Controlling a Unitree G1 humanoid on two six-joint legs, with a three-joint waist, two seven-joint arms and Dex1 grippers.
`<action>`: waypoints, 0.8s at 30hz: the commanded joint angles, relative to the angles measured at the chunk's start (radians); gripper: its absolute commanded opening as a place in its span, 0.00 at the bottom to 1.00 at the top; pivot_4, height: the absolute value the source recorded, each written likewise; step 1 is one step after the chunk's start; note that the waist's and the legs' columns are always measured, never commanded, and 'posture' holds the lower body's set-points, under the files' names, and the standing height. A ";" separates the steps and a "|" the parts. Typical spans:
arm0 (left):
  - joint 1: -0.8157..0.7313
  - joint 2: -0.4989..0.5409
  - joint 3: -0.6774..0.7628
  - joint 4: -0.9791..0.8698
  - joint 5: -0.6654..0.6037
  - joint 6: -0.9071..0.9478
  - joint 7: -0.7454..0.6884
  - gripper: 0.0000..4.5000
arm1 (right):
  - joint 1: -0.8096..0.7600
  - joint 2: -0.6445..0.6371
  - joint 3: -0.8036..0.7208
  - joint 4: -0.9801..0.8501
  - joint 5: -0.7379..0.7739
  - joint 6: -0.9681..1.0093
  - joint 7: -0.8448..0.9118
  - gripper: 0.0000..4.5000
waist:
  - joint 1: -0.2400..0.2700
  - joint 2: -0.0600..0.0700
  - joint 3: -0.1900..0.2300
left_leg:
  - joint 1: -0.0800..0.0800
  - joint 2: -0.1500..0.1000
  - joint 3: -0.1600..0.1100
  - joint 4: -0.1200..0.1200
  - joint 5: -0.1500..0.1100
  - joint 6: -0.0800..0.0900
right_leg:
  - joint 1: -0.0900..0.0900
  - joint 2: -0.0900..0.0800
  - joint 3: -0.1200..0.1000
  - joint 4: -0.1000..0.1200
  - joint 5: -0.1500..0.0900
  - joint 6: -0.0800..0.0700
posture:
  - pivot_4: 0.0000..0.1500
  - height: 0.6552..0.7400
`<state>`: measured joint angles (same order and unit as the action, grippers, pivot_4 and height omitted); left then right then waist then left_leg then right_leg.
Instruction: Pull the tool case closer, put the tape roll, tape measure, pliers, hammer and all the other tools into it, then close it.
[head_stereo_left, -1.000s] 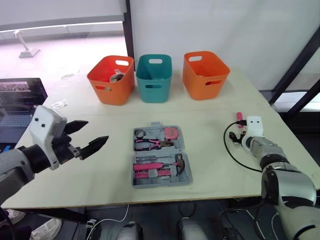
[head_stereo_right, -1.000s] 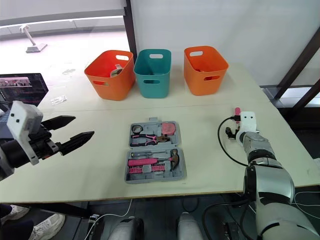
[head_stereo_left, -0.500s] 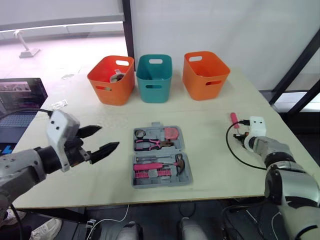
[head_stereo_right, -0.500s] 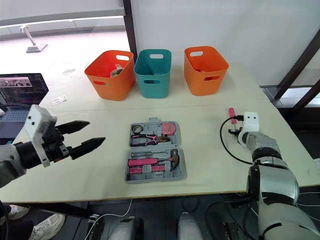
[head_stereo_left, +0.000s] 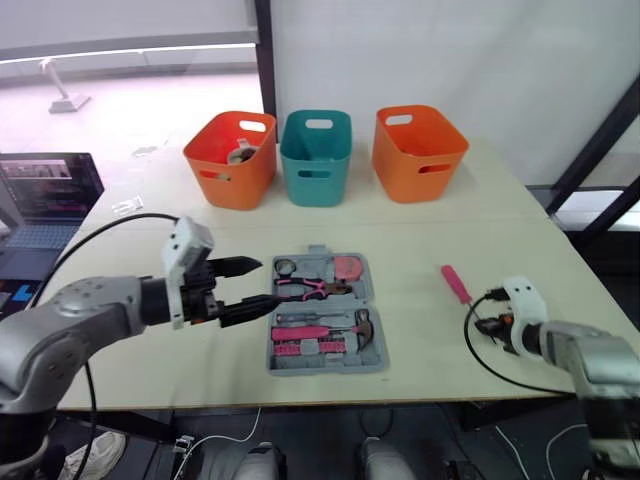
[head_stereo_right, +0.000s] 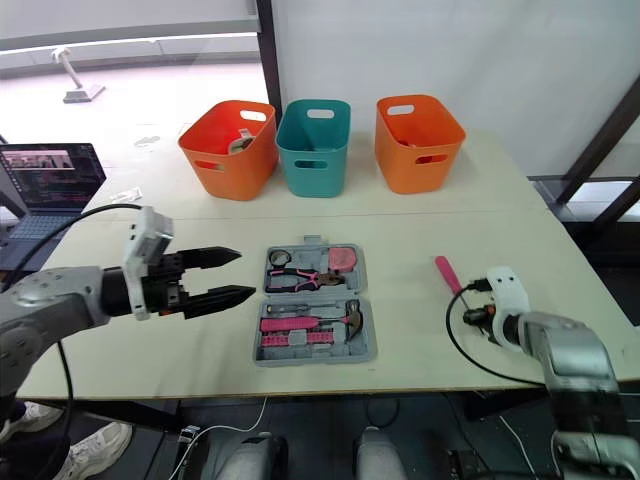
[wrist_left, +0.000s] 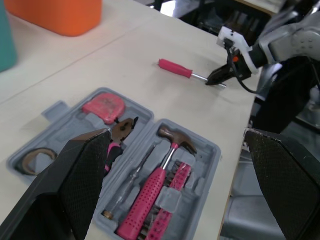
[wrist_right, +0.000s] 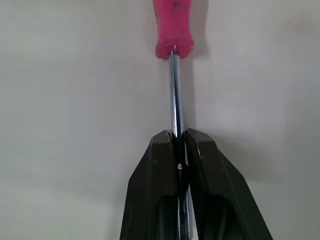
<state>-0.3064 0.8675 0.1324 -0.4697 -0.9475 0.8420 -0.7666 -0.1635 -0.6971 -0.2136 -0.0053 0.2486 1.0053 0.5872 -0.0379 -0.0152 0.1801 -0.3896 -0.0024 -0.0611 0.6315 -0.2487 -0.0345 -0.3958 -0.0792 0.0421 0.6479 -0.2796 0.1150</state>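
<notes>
**Item 1, grey plastic tool case** (head_stereo_left: 325, 312): lies open and flat on the pale wooden table (head_stereo_left: 430, 235), near its front edge, lid half towards the tubs.
- Lid half: brown tape roll (head_stereo_left: 285, 266), pink round tape measure (head_stereo_left: 347, 268), pink-handled pliers (head_stereo_left: 300, 290).
- Base half: pink-handled steel hammer (head_stereo_left: 335, 328), with a slim driver and a pink rack of bits beside it.

**Item 2, pink-handled screwdriver** (head_stereo_left: 455, 283): lies on the table well to the right of the case, handle pointing away from the robot.

**Item 3, right gripper** (wrist_right: 180, 150): fingers pressed together on the screwdriver's bare metal shaft, close to the tip end. The tool looks to be resting on the tabletop, not yet raised.

**Item 4, left gripper** (head_stereo_right: 245, 274): fingers spread apart, holding nothing, tips just beside the case's left edge and pointing at it.

**Item 5, three plastic tubs**, orange (head_stereo_left: 230, 158), teal (head_stereo_left: 315, 158), orange (head_stereo_left: 420, 152): in a row at the far side, well apart from the case.

**Step in hand (judged):** packing the last loose tool, with closing to follow.

**Next move calls for:**
- letting go of the thin shaft and taking the screwdriver by its handle
- carrying it left and laying it in a free recess; which recess is free cannot be told
- the left gripper bracing the case, or getting under the lid half to fold it shut
</notes>
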 joint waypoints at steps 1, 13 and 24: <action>-0.034 -0.003 -0.030 0.016 0.056 -0.044 -0.051 1.00 | 0.077 0.014 -0.007 -0.064 0.046 0.054 0.016 0.01 | 0.000 -0.001 0.000 | 0.000 0.000 0.000 0.000 0.000 0.000 | 0.000 0.000 0.000 0.000 0.000 0.000 | 1.00 1.00; -0.036 -0.064 -0.007 0.013 0.105 -0.069 -0.039 1.00 | -0.096 -0.089 0.086 -0.038 0.027 -0.079 0.053 0.83 | -0.009 -0.003 0.002 | 0.000 0.000 0.001 0.000 0.000 0.000 | -0.001 0.000 0.001 0.000 0.000 0.000 | 1.00 1.00; 0.063 -0.026 0.057 -0.069 0.127 -0.045 0.007 1.00 | -0.252 0.008 0.194 0.265 -0.069 -0.172 -0.004 0.83 | 0.020 -0.004 0.003 | -0.004 -0.001 0.002 0.000 0.000 0.001 | -0.005 -0.002 0.002 -0.001 0.000 0.001 | 1.00 1.00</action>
<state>-0.2457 0.8253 0.1433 -0.4940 -0.8119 0.7993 -0.7610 -0.4159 -0.6936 -0.0100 0.2355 0.1913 0.8367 0.5951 -0.0176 -0.0193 0.1832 -0.3938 -0.0029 -0.0591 0.6323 -0.2491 -0.0339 -0.3998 -0.0808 0.0439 0.6467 -0.2800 0.1160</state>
